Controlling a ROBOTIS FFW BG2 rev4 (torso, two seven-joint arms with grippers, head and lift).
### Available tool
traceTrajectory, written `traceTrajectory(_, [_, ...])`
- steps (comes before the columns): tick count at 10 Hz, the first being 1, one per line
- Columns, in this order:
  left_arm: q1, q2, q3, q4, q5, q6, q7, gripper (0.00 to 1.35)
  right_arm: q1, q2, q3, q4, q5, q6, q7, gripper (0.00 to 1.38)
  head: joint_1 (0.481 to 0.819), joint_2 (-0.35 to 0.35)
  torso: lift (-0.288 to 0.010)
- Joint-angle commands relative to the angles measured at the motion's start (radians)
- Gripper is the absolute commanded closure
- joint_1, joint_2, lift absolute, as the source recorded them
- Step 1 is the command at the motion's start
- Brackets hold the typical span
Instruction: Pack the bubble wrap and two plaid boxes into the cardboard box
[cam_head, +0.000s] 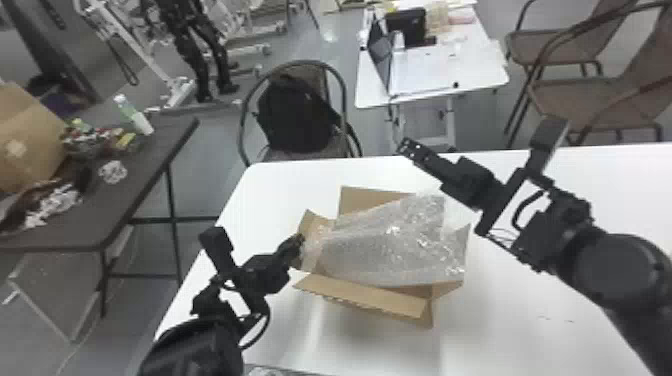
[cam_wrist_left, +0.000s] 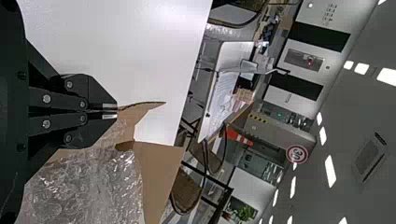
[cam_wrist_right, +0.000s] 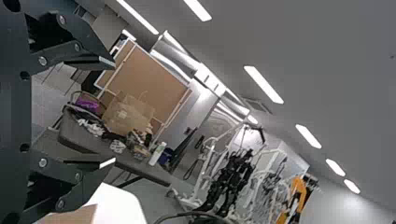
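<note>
Open brown cardboard box (cam_head: 370, 300) on a white, smooth-surfaced tabletop (cam_head: 505, 320), centre of the head view. Its flaps stand outward; clear, glossy bubble wrap (cam_head: 385, 250) fills the mouth and overlaps the upper right rim. The left tool (cam_head: 300, 239), black with flat fingers, lies at the box's left flap. In the left wrist view, the left tool (cam_wrist_left: 109, 111) is clenched, its fingers together at the edge of brown cardboard; whether the flap is pinched between them cannot be told. The right tool (cam_head: 407, 147), likewise black, lies above and to the right of the box, near the tabletop's upper edge, well apart from the wrap. The right wrist view shows the right tool (cam_wrist_right: 109, 112) released, its fingers spread wide with nothing between them. Upper left of the head view: a dark side table (cam_head: 135, 185) bearing a larger carton (cam_head: 27, 135).
</note>
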Motion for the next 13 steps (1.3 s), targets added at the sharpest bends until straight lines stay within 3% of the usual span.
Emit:
traceTrajectory(1, [0.006,-0.015,0.012,0.000,0.000,-0.009,0.000,1.20,-0.015,0.004,-0.140,-0.041,0.140,0.102,0.074,0.14,0.695,0.350,-0.050])
traceTrajectory(3, [0.007,-0.031,0.020,0.000,0.002,-0.027,0.000,1.20,-0.023,-0.025,-0.278,-0.081,0.298,0.148,0.246,0.12,0.682,0.350,-0.050])
traceTrajectory(4, [0.010,-0.043,0.029,0.000,0.003,-0.039,0.000,1.20,0.006,-0.065,-0.355,-0.162,0.413,0.177,0.278,0.12,0.680,0.350,-0.050])
traceTrajectory(5, [0.013,-0.054,0.038,0.000,0.006,-0.061,0.000,1.20,0.077,-0.117,-0.412,-0.267,0.484,0.197,0.257,0.13,0.680,0.350,-0.050])
traceTrajectory(6, [0.020,-0.064,0.047,-0.004,0.009,-0.075,0.000,1.20,0.195,-0.142,-0.467,-0.394,0.484,0.197,0.156,0.13,0.691,0.305,-0.050])
traceTrajectory(7, [0.032,-0.077,0.061,-0.014,0.018,-0.093,0.000,1.20,0.302,-0.142,-0.516,-0.491,0.536,0.200,0.108,0.13,0.695,0.255,-0.050])
traceTrajectory(9, [0.043,-0.093,0.081,-0.023,0.018,-0.112,0.000,1.20,0.517,-0.126,-0.582,-0.664,0.777,0.130,0.074,0.13,0.695,0.217,-0.050])
traceTrajectory(11, [0.064,-0.093,0.103,-0.035,0.029,-0.116,0.000,1.20,0.678,-0.051,-0.585,-0.711,0.921,-0.090,-0.015,0.13,0.695,0.176,-0.050])
traceTrajectory(13, [0.066,-0.093,0.104,-0.037,0.035,-0.119,0.000,1.20,0.767,0.016,-0.588,-0.646,0.989,-0.266,-0.018,0.13,0.695,0.176,-0.050])
